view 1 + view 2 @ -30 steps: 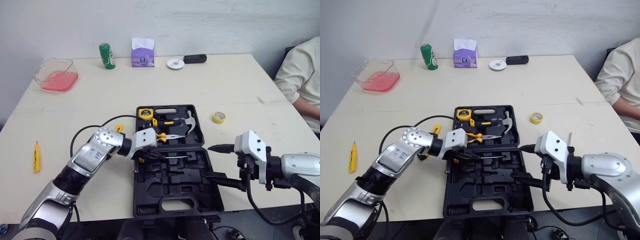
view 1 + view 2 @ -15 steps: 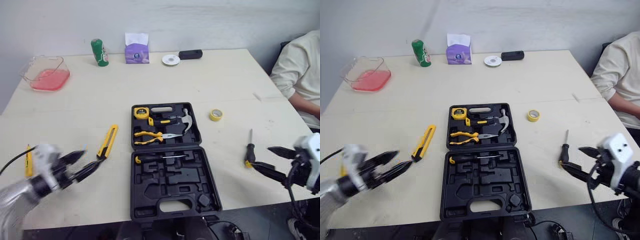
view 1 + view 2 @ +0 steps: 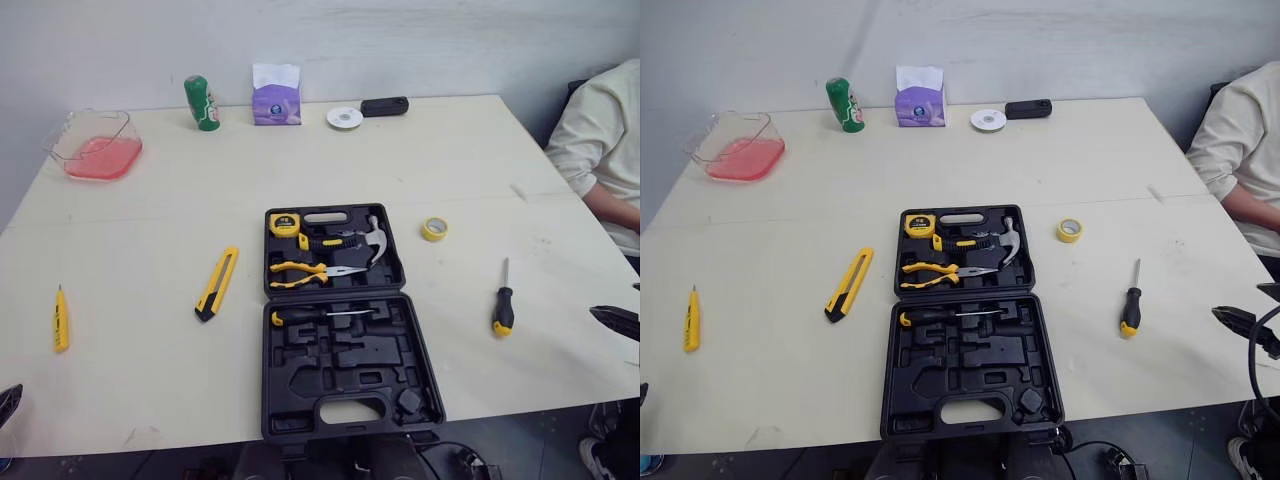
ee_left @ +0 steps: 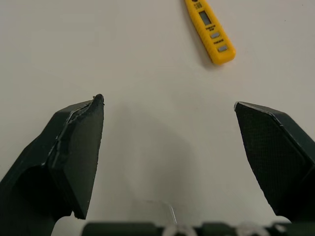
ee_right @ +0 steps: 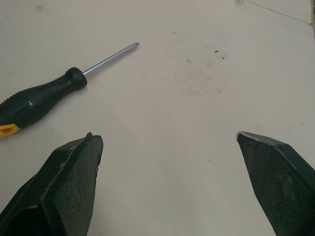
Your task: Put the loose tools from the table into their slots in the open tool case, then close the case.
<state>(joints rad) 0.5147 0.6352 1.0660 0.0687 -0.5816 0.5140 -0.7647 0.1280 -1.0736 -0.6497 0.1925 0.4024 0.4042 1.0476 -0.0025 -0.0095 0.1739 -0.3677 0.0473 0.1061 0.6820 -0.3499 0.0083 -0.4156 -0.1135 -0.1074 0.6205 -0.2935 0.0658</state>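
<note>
The left gripper [image 4: 167, 100] and right gripper [image 5: 165, 135] hang wide open and empty; the screwdriver [image 3: 503, 308] lies right of the open case [image 3: 345, 365], so the right gripper should probably grasp its handle squarely crosswise.

stereo head pair down over whole table [image 3: 150, 200], wrist cameras close above it

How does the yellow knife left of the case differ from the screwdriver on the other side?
The knife is flat and mostly yellow; the screwdriver has a black handle, yellow end and thin metal shaft. The knife lies slanted, left of the case; the screwdriver lies right of it, tip pointing away from the robot. Both lie loose on the table.
</note>
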